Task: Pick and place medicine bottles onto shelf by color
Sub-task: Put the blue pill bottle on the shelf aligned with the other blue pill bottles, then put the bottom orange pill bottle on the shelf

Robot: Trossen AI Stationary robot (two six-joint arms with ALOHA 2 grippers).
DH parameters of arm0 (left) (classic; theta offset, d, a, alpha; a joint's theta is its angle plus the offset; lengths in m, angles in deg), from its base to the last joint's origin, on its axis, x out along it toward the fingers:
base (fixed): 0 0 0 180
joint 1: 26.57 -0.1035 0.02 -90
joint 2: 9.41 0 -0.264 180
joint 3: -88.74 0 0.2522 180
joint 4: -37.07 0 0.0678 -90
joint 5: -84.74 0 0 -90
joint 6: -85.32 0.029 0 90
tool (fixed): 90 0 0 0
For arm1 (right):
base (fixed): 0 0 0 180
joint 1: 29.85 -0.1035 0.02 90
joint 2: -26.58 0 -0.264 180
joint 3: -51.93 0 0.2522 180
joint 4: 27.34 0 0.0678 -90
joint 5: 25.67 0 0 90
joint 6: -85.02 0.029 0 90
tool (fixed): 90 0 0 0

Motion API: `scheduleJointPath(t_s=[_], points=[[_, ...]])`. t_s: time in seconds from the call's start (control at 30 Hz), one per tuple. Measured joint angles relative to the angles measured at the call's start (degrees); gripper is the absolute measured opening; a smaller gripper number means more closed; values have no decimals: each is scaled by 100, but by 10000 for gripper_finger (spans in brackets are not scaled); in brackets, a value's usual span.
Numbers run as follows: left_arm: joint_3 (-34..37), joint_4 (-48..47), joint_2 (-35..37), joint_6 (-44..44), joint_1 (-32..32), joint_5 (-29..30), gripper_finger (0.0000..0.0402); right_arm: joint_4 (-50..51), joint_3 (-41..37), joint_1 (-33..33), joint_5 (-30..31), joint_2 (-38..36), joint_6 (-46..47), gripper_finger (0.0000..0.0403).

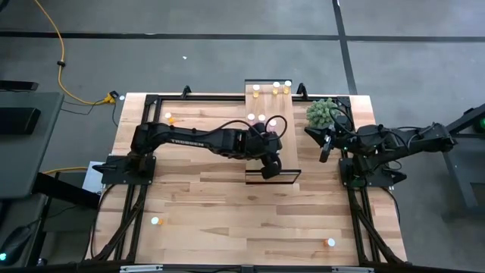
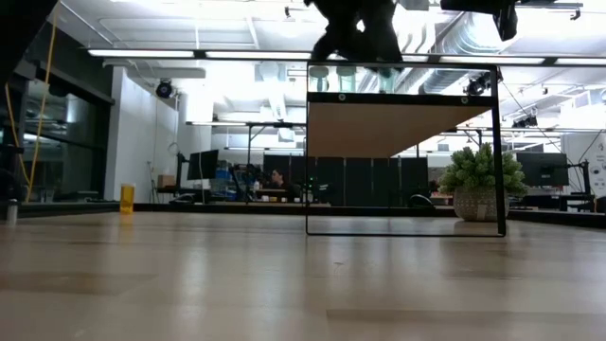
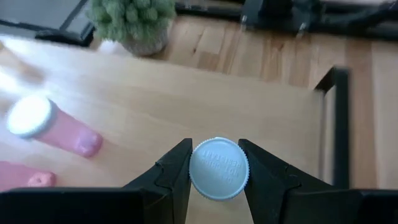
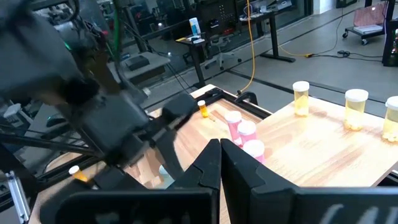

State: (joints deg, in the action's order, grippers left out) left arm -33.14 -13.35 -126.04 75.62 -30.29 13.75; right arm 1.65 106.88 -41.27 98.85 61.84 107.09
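Now your left gripper, clamped on a white-capped bottle, hovers over the shelf; set it down beside matching bottles, judging colour first.

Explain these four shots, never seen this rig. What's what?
Two robot arms work at a wooden table. One camera looks down from above, one sits level with the tabletop, and one rides on each wrist. The left tool is over the shelf, clamped on a bottle's white cap. Pink bottles and yellow bottles already stand on the shelf. The right tool waits shut beside a potted plant. A few bottles remain on the table.
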Motion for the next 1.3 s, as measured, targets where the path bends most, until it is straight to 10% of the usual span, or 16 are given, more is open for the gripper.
scheduleJointPath(t_s=[0.47, 0.93, 1.3], points=[[2, -29, -86, -12, -10, 76, 119, 0, 0, 2, 0, 0, -7, 0], [-48, -50, -56, -33, -24, -43, 260, 2, 0, 2, 0, 0, -2, 0], [-1654, -966, -37, 36, -29, -501, 282, 0, 0, 4, 0, -2, -19, 0]])
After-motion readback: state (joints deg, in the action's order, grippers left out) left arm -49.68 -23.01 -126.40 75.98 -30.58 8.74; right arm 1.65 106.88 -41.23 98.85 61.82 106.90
